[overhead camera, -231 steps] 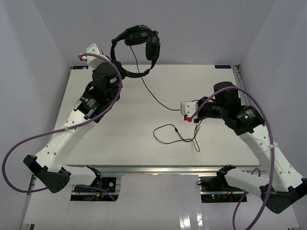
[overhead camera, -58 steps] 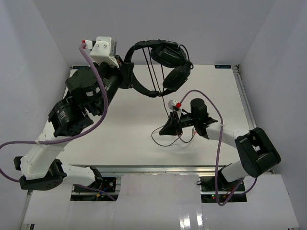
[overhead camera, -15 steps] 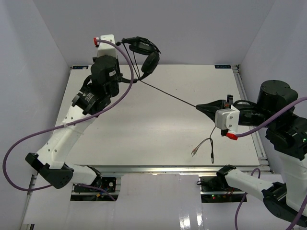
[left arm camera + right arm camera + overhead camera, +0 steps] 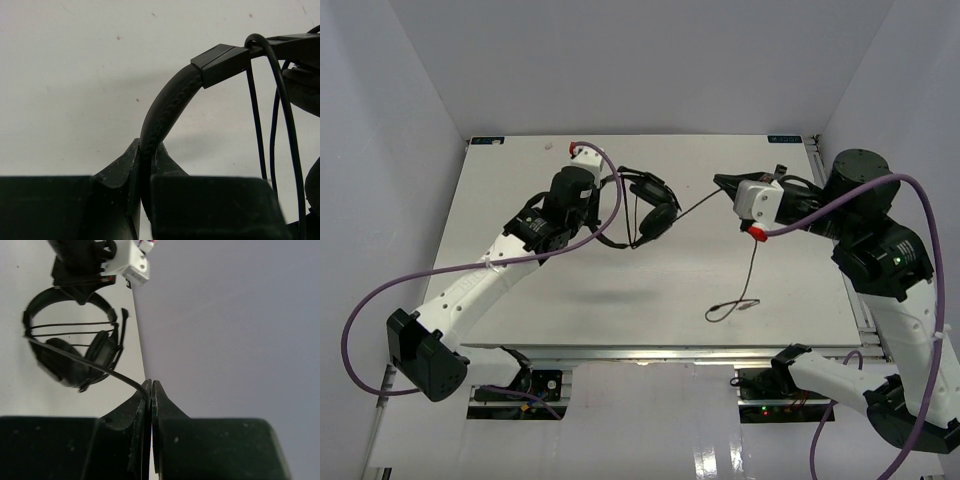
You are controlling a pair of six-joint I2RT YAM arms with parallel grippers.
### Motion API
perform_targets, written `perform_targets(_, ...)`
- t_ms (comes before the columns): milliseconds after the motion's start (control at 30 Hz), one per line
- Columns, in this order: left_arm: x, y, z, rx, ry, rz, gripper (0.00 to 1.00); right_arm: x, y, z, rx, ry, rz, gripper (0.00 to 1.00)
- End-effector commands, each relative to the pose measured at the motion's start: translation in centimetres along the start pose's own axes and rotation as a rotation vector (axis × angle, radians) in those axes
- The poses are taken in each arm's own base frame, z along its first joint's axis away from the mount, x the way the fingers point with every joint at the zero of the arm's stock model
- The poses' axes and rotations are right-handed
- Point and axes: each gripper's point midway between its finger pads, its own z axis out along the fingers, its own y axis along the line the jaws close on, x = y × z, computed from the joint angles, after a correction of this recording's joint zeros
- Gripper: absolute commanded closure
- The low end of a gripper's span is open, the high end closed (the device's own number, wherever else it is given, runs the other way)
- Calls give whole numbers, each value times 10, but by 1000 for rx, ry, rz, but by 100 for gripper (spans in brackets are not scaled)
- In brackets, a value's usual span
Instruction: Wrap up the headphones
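Observation:
The black headphones (image 4: pixel 653 208) hang over the middle of the table, ear cups together, with a few turns of cable across the band. My left gripper (image 4: pixel 612 190) is shut on the padded headband (image 4: pixel 167 102), pinched between the fingertips (image 4: pixel 145 150). The thin cable (image 4: pixel 695 205) runs taut from the ear cups to my right gripper (image 4: pixel 722 183), which is shut on it (image 4: pixel 150 386). From there the cable drops to the table and ends in a loose loop with the plug (image 4: pixel 747 305). In the right wrist view the headphones (image 4: pixel 70 355) hang below my left gripper (image 4: pixel 82 270).
The white table (image 4: pixel 550 290) has a metal rail along its right edge (image 4: pixel 840 250). Grey walls close in the back and both sides. Thick purple robot cables (image 4: pixel 380 300) loop off each arm. Cable turns (image 4: pixel 272 105) hang right of the headband.
My left arm has brought the headphones down and right, from the back wall to mid-table. My right gripper has moved up.

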Motion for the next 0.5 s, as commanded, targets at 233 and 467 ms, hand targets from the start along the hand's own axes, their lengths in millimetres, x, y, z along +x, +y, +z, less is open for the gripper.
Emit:
perform_targets(233,41,-84,-41,342,23,126,100,11,-51,50,125,-35,28,92)
perform_targets(467,53,-109,-67,435,19,131,100,41,-52,81,111,18,73,92)
